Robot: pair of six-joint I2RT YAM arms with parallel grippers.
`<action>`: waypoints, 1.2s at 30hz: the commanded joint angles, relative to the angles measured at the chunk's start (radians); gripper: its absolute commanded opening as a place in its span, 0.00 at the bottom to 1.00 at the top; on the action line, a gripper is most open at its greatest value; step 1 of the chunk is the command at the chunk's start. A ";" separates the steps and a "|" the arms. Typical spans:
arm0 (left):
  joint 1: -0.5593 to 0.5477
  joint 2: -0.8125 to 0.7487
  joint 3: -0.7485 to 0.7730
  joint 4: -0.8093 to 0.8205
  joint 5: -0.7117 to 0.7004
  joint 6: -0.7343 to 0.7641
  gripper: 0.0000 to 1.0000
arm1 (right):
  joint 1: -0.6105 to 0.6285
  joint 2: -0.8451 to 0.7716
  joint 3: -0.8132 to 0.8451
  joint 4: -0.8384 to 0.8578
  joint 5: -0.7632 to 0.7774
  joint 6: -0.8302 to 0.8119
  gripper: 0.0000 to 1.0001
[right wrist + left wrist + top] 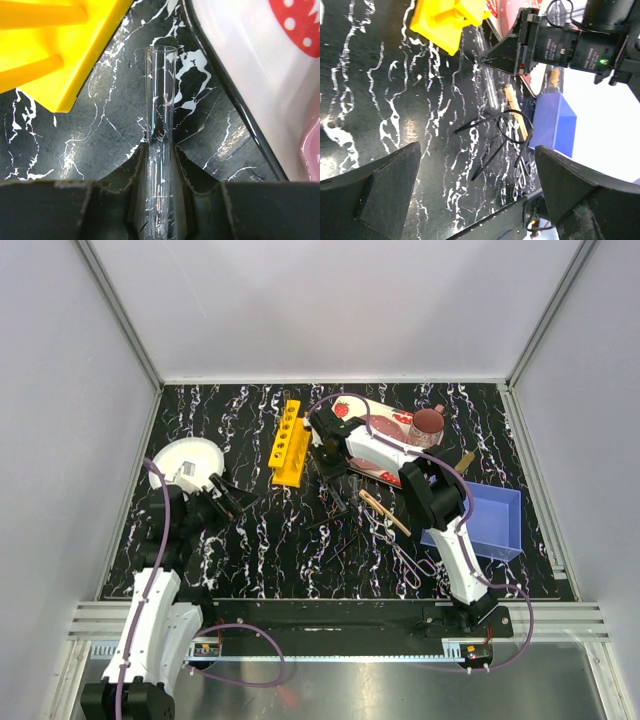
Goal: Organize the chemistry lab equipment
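Right fingers (125,185) pinched narrow on a clear glass tube (161,125), one on either side; its open end juts ahead of them. Yellow holed rack (65,50) ahead-left of the tips, strawberry-print tray (240,60) to their right. Left fingers (380,190) spread wide, holding nothing. Thin black rods (490,156) lie on the bench (380,100) ahead, between them; tan wooden clamp (516,112) just beyond.

White-shelled arms (150,608) with black joints, purple cables (240,683), black wedge-shaped jaws, green indicator light (603,61)
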 commanded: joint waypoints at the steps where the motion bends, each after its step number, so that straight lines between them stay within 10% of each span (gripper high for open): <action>1: 0.005 0.028 -0.024 0.189 0.138 -0.114 0.99 | 0.008 -0.093 -0.001 0.033 -0.072 -0.049 0.21; 23: -0.009 0.258 0.045 0.486 0.371 -0.283 0.99 | 0.008 -0.454 -0.192 0.067 -0.316 -0.247 0.19; 36: -0.262 0.464 0.247 0.486 0.233 -0.280 0.99 | 0.014 -0.649 -0.373 0.080 -0.615 -0.387 0.19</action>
